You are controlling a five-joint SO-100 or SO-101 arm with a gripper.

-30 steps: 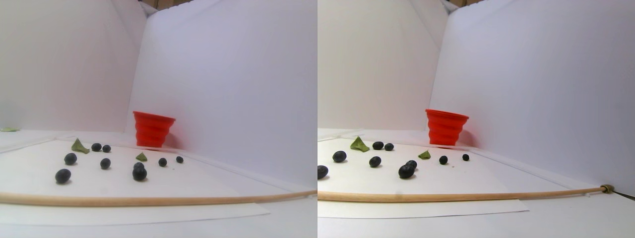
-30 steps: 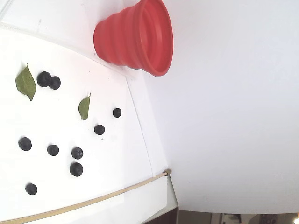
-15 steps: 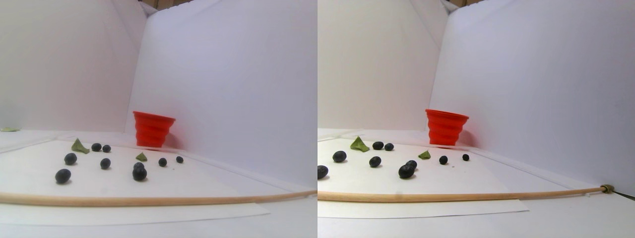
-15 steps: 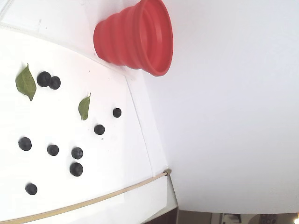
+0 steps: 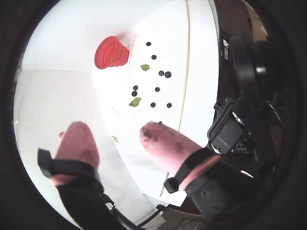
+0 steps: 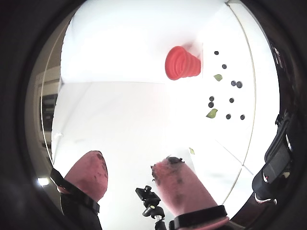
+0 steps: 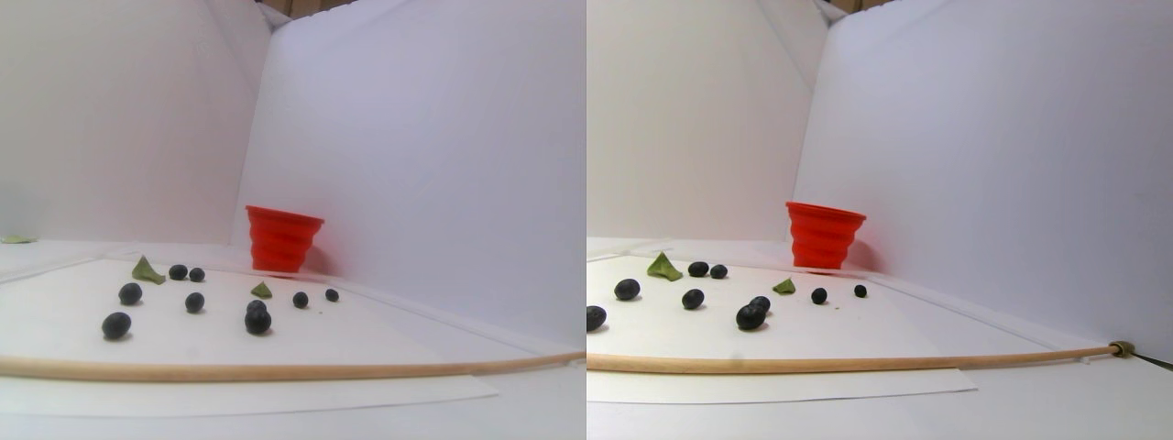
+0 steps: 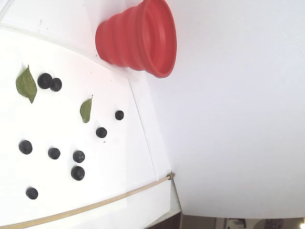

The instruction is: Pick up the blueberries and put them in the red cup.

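Gripper (image 5: 115, 132) is hanging high above the table, jaws spread wide, nothing between them. Both pink fingertips (image 5: 76, 139) are showing dark smudges in both wrist views; the gripper (image 6: 129, 167) is empty there too. It is not appearing in the fixed or stereo views.

Berries (image 8: 77, 172) are lying loose on the white sheet (image 8: 119, 181), well apart from the gripper. Nine are countable in the fixed view: a touching pair (image 8: 50, 82) beside the larger leaf (image 8: 26, 84), two near the smaller leaf (image 8: 86, 109), and five scattered toward the wooden stick (image 8: 95, 205). The stereo view is showing the same spread (image 7: 257, 320), with the stick (image 7: 275, 371) lying across the front.

Cup (image 8: 138, 38) is standing upright at the sheet's far edge, close to the white wall; in the stereo view it (image 7: 282, 238) is sitting behind the berries. Its inside is not visible well enough to tell if any berry is in it.

Judgement: task is looking barely begun. No berry is held, every visible one is on the sheet, so the picking and dropping are all left.
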